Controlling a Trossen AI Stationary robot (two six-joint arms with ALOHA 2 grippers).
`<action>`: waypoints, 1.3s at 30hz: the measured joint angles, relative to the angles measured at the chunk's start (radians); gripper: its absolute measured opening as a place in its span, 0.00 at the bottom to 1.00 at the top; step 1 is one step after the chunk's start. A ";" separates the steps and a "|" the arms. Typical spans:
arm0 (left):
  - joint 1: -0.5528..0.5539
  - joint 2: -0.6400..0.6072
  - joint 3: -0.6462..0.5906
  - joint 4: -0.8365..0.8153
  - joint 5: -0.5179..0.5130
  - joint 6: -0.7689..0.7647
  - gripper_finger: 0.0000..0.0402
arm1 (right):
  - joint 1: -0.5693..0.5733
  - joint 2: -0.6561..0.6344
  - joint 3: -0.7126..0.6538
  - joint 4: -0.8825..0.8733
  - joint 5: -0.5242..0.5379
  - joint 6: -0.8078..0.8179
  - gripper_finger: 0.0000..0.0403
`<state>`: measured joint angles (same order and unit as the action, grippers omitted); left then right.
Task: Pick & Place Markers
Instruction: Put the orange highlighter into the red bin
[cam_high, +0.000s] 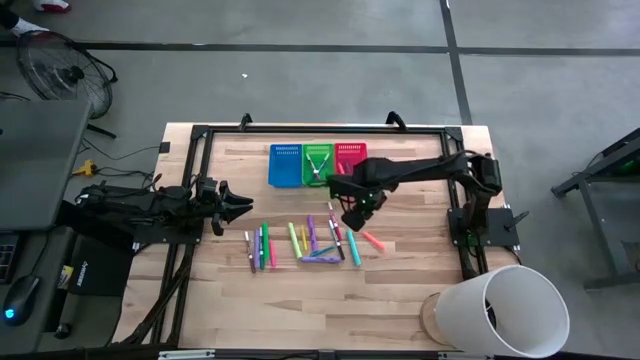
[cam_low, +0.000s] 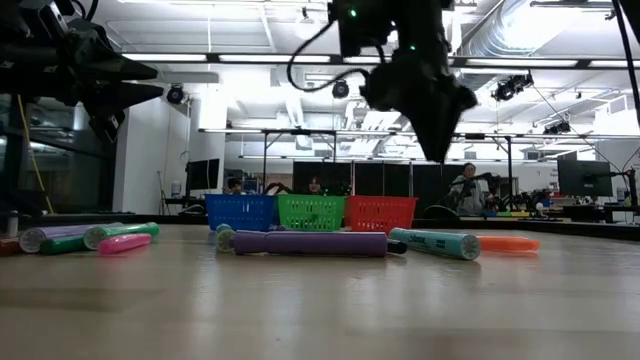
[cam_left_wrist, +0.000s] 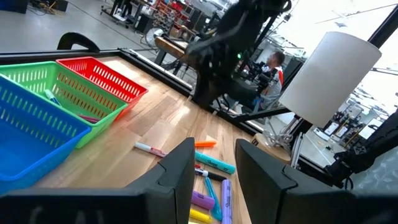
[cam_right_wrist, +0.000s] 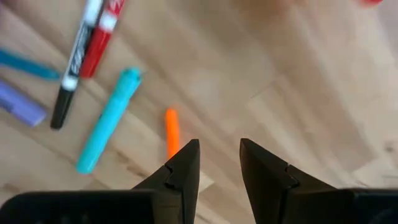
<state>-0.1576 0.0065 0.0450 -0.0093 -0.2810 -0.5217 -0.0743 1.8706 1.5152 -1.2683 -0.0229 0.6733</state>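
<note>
Left gripper: the left gripper (cam_high: 240, 204) hovered at the table's left side, its fingers parted and empty, near the leftmost markers.
Markers: most of the markers (cam_high: 300, 243) lay scattered on the wooden table (cam_high: 400, 300), mid-table in front of the baskets; thin capped sticks in green, pink, purple, teal and orange.
Baskets: the green basket (cam_high: 318, 165) seemed to hold a few markers; blue basket (cam_high: 284, 165) and red basket (cam_high: 351, 157) looked nearly empty.
Right gripper: the right gripper (cam_right_wrist: 217, 163) hung above the orange marker (cam_right_wrist: 171, 132), fingers apart, grasping nothing.
Progress: judged early, most still to move.
</note>
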 joint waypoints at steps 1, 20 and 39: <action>0.000 0.000 0.000 0.000 0.000 0.000 0.29 | 0.007 0.000 -0.017 0.011 -0.012 -0.001 0.26; 0.000 0.000 0.000 0.000 0.000 0.000 0.29 | 0.102 -0.001 -0.255 0.251 -0.144 0.042 0.40; 0.000 0.000 0.000 0.000 0.000 0.000 0.29 | 0.161 -0.006 -0.410 0.491 -0.054 0.034 0.40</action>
<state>-0.1576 0.0063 0.0452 -0.0093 -0.2810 -0.5219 0.0864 1.8645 1.1057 -0.7768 -0.0770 0.7074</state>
